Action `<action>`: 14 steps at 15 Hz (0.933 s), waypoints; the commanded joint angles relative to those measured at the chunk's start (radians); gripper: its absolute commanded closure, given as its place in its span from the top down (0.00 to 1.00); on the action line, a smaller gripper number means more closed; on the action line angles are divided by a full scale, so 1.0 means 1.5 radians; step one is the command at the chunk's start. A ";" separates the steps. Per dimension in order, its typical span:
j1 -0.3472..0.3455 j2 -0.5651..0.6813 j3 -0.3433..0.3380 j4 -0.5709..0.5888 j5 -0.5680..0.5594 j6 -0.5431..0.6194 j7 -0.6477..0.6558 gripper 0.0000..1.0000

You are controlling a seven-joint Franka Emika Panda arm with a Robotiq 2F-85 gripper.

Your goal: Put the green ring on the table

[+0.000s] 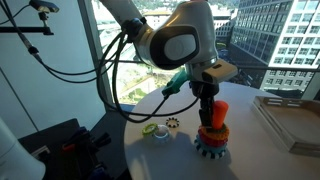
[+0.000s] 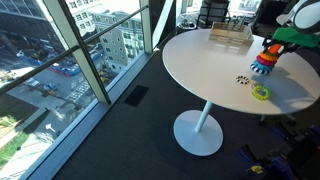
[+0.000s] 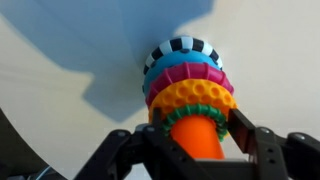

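A stacking toy (image 1: 212,138) stands on the round white table (image 1: 260,155), with an orange cone (image 3: 200,142) and coloured rings. In the wrist view the green ring (image 3: 190,112) is the top ring, above an orange-yellow ring (image 3: 195,94), a pink ring (image 3: 185,74), a blue ring and a checkered base (image 3: 183,47). My gripper (image 3: 198,122) reaches down over the cone, and its two fingers touch the green ring on either side. In both exterior views the gripper (image 1: 207,112) (image 2: 272,44) partly hides that ring on the toy (image 2: 264,62).
A yellow-green ring (image 1: 150,128) (image 2: 260,92) and a small black-and-white ring (image 1: 172,125) (image 2: 241,80) lie on the table (image 2: 200,65) beside the toy. A flat tray (image 1: 290,120) (image 2: 228,36) sits further along. Windows run next to the table edge.
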 commanded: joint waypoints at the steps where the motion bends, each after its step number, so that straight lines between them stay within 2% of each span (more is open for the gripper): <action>1: 0.013 -0.003 -0.016 0.005 -0.006 0.000 0.017 0.42; 14: 0.002 -0.118 -0.011 -0.030 -0.021 -0.014 0.017 0.42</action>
